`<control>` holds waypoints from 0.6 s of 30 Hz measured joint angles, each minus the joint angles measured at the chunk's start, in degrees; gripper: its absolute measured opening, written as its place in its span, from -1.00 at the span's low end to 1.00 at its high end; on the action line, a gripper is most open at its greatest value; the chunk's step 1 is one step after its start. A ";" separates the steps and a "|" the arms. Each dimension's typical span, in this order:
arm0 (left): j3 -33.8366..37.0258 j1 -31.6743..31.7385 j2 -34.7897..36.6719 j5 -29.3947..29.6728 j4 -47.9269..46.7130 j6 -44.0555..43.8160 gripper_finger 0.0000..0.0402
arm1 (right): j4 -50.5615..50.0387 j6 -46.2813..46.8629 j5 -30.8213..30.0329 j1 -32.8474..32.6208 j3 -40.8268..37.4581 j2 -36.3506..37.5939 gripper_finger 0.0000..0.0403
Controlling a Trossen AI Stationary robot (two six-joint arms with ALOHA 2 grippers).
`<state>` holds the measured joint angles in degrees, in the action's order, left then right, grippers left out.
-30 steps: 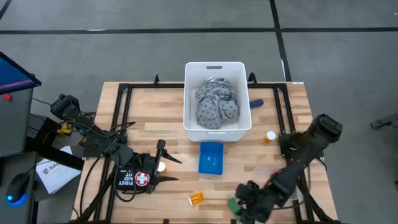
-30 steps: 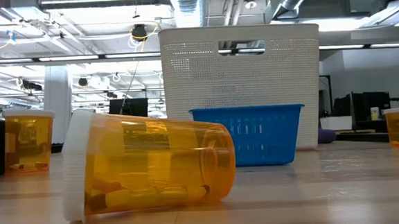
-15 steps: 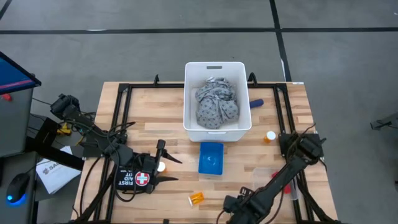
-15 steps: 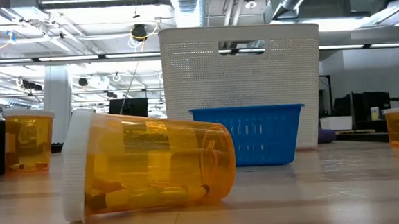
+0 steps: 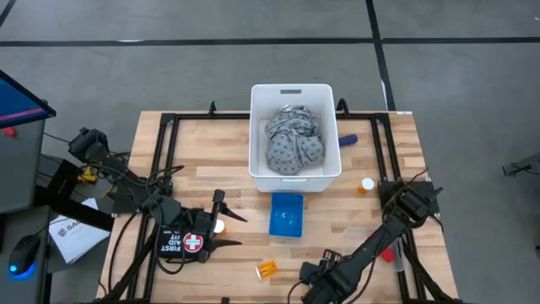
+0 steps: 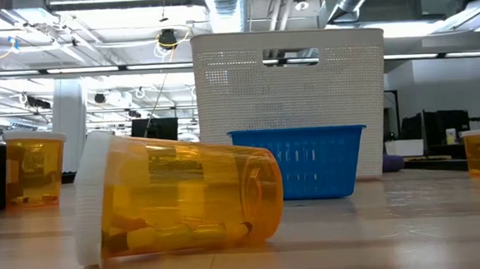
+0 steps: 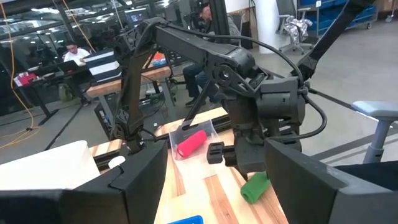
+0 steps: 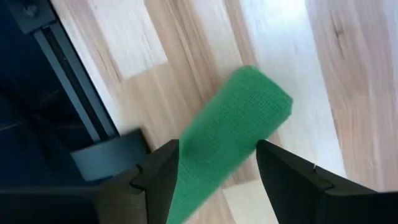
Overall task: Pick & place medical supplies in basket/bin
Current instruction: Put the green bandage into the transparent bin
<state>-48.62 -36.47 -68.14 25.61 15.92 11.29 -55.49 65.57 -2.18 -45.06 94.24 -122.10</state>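
Observation:
My right gripper [image 5: 310,285] is low at the table's near edge, open, its fingers on either side of a short green piece [image 8: 231,142] that lies on the wood; whether they touch it I cannot tell. The left wrist view shows that green piece [image 7: 255,185] under the right gripper. My left gripper [image 5: 224,225] waits open at the near left, a white-capped pill bottle [image 5: 218,226] on the table well below it. An orange bottle [image 5: 266,269] lies on its side, and another [image 5: 365,184] stands at the right. The grey patterned cloth [image 5: 294,142] lies in the white bin [image 5: 294,91].
A small blue basket [image 5: 286,214] sits in front of the white bin. A blue piece [image 5: 348,139] lies right of the bin. A red piece in a clear bag [image 7: 191,142] lies near the right arm. A black first-aid pouch [image 5: 181,243] lies under the left arm.
My right gripper has come down and turned, and now stands over the green piece and hides it from above. The left arm and the bottles have kept still.

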 joint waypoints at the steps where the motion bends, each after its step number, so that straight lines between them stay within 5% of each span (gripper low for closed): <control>1: 0.00 0.00 0.00 0.00 0.00 0.00 0.29 | 0.03 -0.02 -0.04 -0.02 0.00 -0.04 0.05; 18: 0.00 0.00 0.00 0.00 -0.02 -0.02 0.29 | 2.26 -0.68 -1.28 0.20 0.00 -0.04 0.05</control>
<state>-48.62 -36.47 -68.14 25.61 15.90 11.27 -53.23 64.88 -3.46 -44.86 94.24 -122.15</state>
